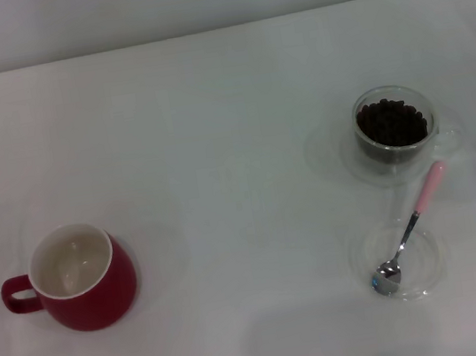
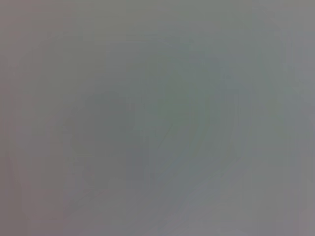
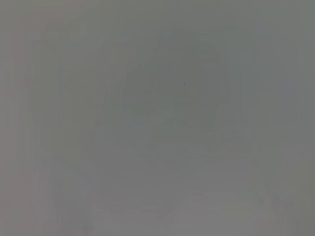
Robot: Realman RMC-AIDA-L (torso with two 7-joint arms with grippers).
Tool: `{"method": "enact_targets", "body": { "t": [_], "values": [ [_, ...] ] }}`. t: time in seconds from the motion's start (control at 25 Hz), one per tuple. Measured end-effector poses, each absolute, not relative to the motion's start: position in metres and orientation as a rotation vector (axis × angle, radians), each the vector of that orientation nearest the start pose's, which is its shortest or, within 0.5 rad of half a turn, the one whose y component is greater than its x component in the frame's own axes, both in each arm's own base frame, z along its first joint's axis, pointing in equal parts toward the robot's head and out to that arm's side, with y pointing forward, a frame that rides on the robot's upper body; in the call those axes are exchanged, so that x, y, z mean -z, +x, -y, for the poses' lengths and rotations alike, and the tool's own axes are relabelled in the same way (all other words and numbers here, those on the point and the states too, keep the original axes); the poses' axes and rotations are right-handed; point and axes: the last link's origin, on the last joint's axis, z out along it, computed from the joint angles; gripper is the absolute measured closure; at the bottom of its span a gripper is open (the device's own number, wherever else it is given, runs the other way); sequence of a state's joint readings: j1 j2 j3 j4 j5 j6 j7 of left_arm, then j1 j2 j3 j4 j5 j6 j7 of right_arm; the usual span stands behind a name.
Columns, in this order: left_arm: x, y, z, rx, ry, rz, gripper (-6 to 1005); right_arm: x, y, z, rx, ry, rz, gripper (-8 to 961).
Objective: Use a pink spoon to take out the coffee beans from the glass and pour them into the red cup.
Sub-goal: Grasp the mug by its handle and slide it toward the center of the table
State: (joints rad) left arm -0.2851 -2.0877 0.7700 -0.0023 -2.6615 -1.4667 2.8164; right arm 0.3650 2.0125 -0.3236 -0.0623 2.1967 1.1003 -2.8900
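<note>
On the white worktop (image 1: 215, 145), the glass (image 1: 396, 129) stands toward the right edge, full of the coffee beans (image 1: 391, 122). Just in front of it, nearer the front edge, a shallow clear dish (image 1: 430, 266) carries the pink spoon (image 1: 410, 230): the metal bowl lies in the dish and the pink handle points back toward the glass, ending just beside it. The red cup (image 1: 78, 278) stands upright near the left edge, well apart from the glass, with its handle toward that edge and its white inside empty. My left and right grippers appear in no view, so I cannot tell how far they are open or whether they hold anything; both wrist views give only a grey blur.
</note>
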Motion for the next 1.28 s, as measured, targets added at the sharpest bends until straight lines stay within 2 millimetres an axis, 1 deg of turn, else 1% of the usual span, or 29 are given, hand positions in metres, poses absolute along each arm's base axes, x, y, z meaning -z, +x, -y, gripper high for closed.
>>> {"method": "enact_targets", "body": {
  "t": [0.92, 1.12, 1.28],
  "values": [
    [-0.041, -0.384, -0.254, 0.773, -1.267, 0.581, 108, -0.064, 0.421, -0.297, -0.456, -1.355, -0.656, 96],
    [-0.04, -0.384, -0.249, 0.778, -1.269, 0.575, 109, -0.064, 0.421, -0.297, -0.457, -1.355, -0.656, 96],
    [-0.033, -0.379, -0.238, 0.797, -1.318, 0.55, 109, -0.065, 0.421, -0.297, -0.457, -1.353, -0.656, 96]
  ]
}}
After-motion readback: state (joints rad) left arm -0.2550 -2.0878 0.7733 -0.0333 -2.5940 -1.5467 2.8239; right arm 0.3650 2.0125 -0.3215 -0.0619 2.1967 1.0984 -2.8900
